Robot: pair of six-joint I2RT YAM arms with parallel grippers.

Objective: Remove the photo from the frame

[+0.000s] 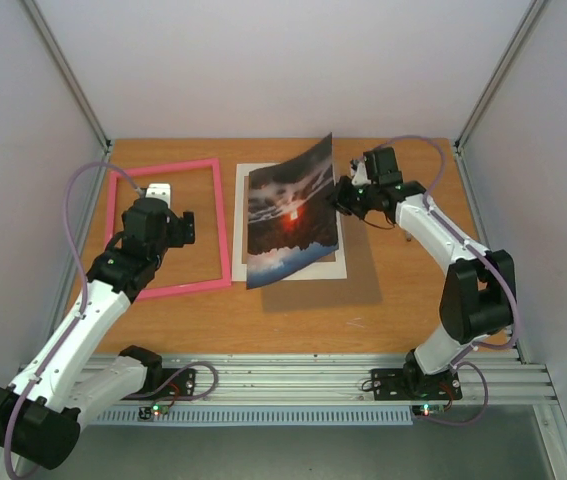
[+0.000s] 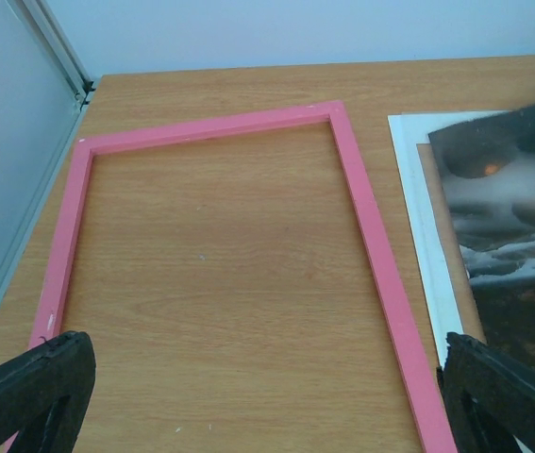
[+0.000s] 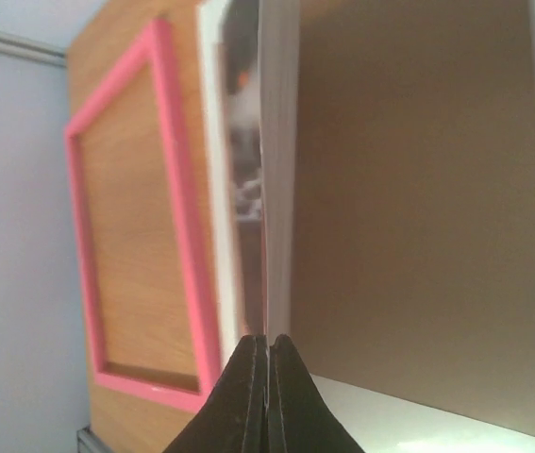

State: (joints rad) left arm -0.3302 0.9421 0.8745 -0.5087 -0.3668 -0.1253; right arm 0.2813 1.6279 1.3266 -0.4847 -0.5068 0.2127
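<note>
- The left arm [image 1: 83, 320] rises from its base at the near edge, bends out to the near left, then reaches far and right over the frame [image 1: 221, 225].
- The left gripper [image 2: 265, 349] hangs above the frame's near half with its fingers [image 2: 41, 377] spread wide and nothing between them.
- The frame lies flat on the left of the table [image 1: 393, 290]. It is empty, and bare wood shows through it.
- The right arm [image 1: 473, 290] stands folded at the near right, its forearm stretching far and left.
- The right gripper [image 3: 267, 354] is pinched closed on the right edge of the photo [image 1: 291, 215].
- The photo is out of the frame, just to its right. Its right side is raised and curled, and its left edge is down on a white sheet [image 1: 240, 210].
- A brown board [image 3: 409, 189] lies beneath the lifted side.
</note>
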